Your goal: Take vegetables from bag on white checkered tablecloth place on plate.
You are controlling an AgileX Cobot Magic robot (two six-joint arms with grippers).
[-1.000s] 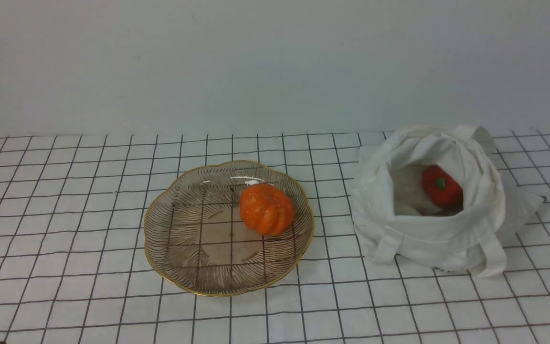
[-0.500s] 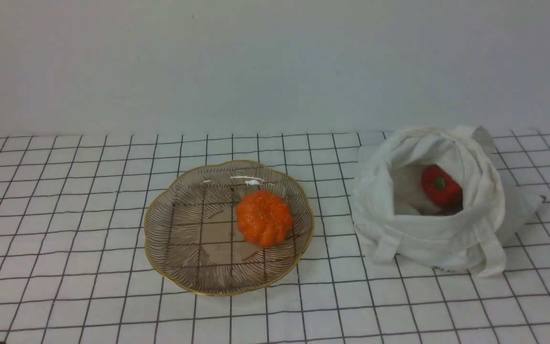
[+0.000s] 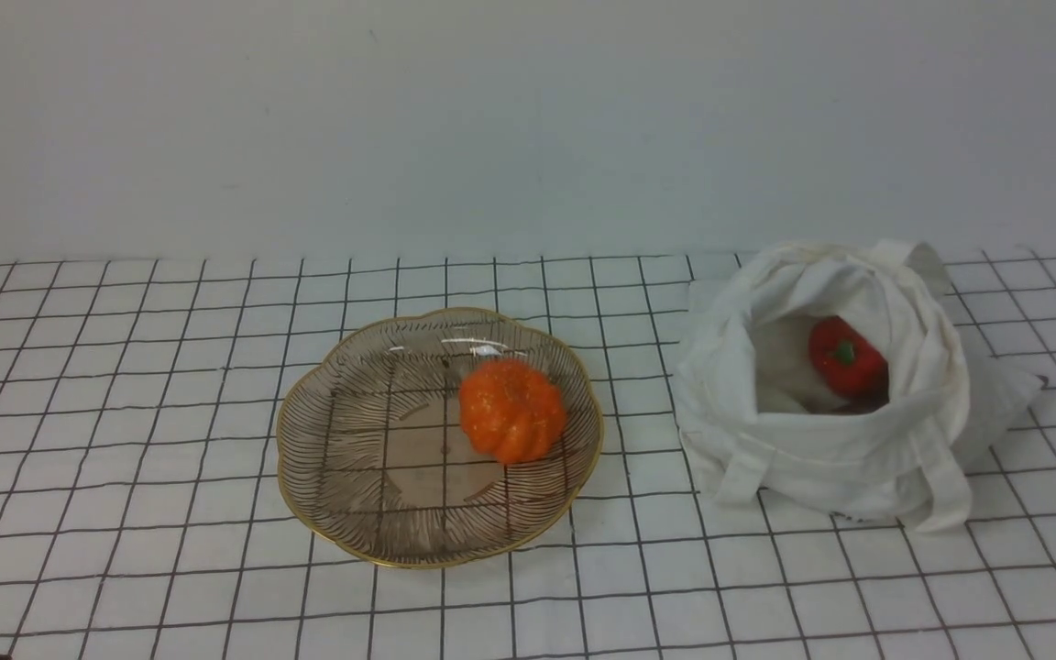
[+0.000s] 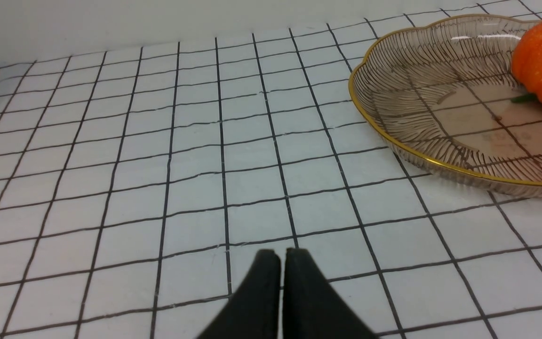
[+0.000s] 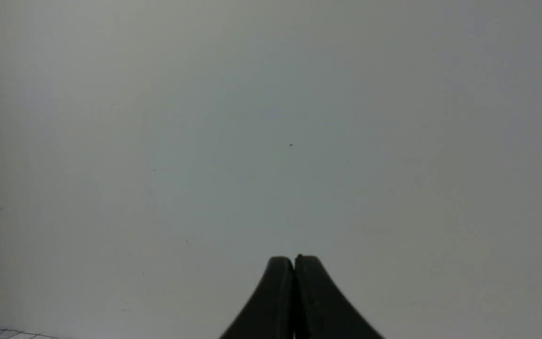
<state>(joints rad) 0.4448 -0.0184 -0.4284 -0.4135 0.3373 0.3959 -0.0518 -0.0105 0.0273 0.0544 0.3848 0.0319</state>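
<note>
Left gripper (image 4: 282, 254), black and tapered, sits closed near ribbed, gold-rimmed glass plate (image 4: 384, 103).

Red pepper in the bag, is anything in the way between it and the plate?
Only the bag itself: its cloth wall rises around the red pepper. Beyond that lies bare tablecloth up to the plate. The pumpkin sits on the plate's half nearer the bag; the other half is free.

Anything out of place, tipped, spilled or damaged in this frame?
Nothing is spilled or damaged. One oddity: the pumpkin lies tipped on its side on the plate, stem pointing sideways, off-centre toward the bag. The bag slumps open with the pepper inside. The left gripper and right gripper are shut, empty.
</note>
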